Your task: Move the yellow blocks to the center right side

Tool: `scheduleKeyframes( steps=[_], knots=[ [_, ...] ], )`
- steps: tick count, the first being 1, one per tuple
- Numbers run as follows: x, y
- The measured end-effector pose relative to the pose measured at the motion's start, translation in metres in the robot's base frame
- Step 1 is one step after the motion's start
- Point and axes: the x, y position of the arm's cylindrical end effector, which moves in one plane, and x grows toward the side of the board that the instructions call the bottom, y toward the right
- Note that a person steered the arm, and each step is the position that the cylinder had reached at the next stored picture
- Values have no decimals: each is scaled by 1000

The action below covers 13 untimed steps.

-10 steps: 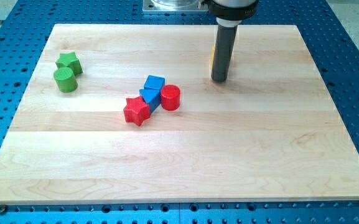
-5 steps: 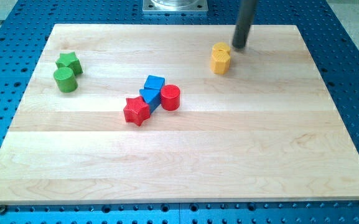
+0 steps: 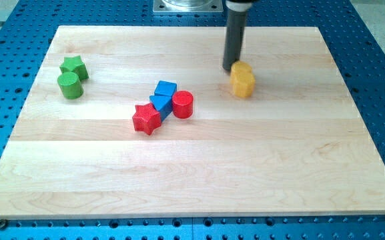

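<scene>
Two yellow blocks sit pressed together on the wooden board, right of centre and near the view's top; their shapes are hard to make out. My tip stands just to the upper left of them, touching or almost touching their top-left edge. The rod rises straight up out of the view's top.
A blue cube, a second blue block, a red cylinder and a red star cluster near the centre. A green star and a green cylinder sit at the left.
My tip went from the yellow blocks' right, up behind them, to their upper left. The yellow blocks have shifted down and to the right.
</scene>
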Motion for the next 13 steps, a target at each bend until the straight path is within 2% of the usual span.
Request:
scheduleKeyframes(
  steps=[1,2,3,4,5,6,7,8,9,10,11,13],
  knots=[
    [18,37],
    [-18,22],
    [30,-24],
    [68,-21],
    [58,29],
    [33,49],
    [29,84],
    [44,133],
    [25,79],
    [44,0],
    [81,-5],
    [94,87]
  ],
)
